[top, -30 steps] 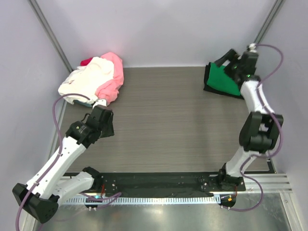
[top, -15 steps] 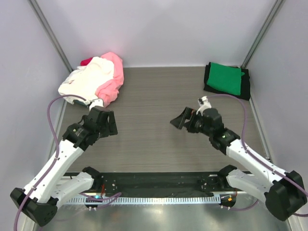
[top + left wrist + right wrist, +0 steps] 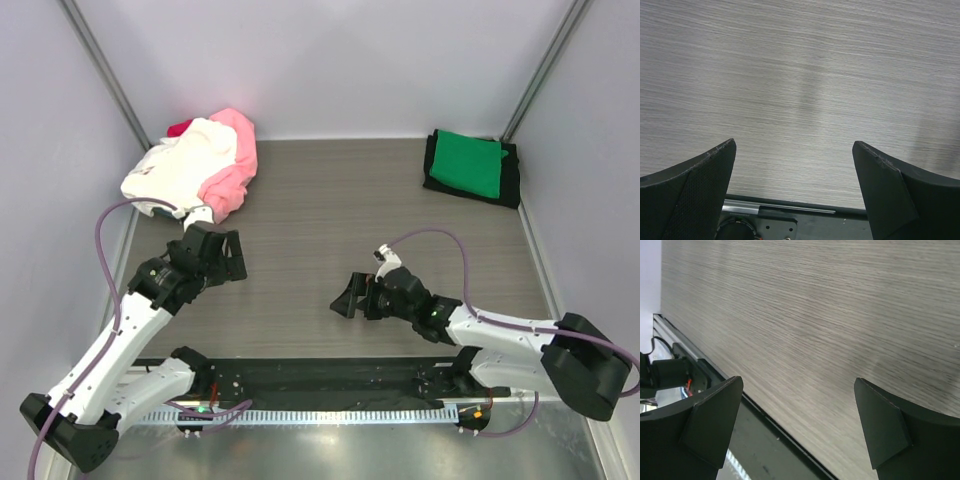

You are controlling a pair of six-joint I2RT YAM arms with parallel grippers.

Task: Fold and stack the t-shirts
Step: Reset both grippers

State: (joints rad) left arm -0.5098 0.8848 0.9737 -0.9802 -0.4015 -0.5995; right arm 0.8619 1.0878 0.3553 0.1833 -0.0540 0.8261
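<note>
A folded bright green t-shirt (image 3: 468, 163) lies on a folded black t-shirt (image 3: 511, 186) at the back right corner of the table. At the back left is a loose heap: a cream-white t-shirt (image 3: 186, 166), a pink one (image 3: 238, 158) and a bit of a red one (image 3: 179, 127). My left gripper (image 3: 230, 260) hangs open in front of that heap, apart from it. In the left wrist view the left gripper (image 3: 794, 145) frames only bare table. My right gripper (image 3: 349, 298) is open low over the table's middle front. The right gripper (image 3: 799, 381) has nothing between its fingers.
The wood-grain table (image 3: 340, 220) is walled on the left, back and right. A black base rail (image 3: 320, 380) runs along the near edge, with both arm bases on it. A purple cable (image 3: 430, 236) loops above the right forearm.
The right arm has swung from the green and black stack at the back right down to the table's middle front. The left gripper's jaws have spread wider; the arm barely moved.
</note>
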